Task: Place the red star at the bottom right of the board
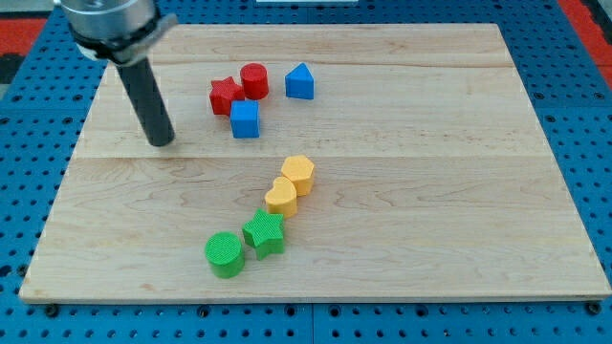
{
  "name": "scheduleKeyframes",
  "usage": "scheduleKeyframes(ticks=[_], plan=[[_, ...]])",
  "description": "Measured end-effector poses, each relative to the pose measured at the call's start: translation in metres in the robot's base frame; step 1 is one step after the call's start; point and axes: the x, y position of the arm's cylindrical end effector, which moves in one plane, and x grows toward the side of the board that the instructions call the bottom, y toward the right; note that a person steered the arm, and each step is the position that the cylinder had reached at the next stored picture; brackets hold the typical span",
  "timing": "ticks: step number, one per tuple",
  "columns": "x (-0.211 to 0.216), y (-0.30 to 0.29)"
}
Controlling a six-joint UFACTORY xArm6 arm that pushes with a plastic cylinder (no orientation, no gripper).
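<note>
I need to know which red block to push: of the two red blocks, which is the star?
The red star is the one toward the view's left, nearer my tip; its outline is pointed, while the red cylinder beside it is round.

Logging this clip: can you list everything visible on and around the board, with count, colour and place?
red star: 1, red, upper middle, touching the red cylinder
red cylinder: 1, red, right of the star
blue cube: 1, blue, just below the star
blue block: 1, blue, peaked top, right of the cylinder
yellow blocks: 2, yellow, centre, touching
green star: 1, green, lower middle
green cylinder: 1, green, left of green star
board: 1, pale wood
pegboard: 1, blue, around the board
my tip: 1, dark, left of the red star, apart
</note>
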Motion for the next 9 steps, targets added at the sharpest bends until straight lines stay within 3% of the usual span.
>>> scheduleKeyframes(ticks=[3,4,6,7,9], plan=[[-0.055,0.002],[-0.07,0.038],[-0.074,0.216],[-0.074,0.265],[-0.074,0.275]])
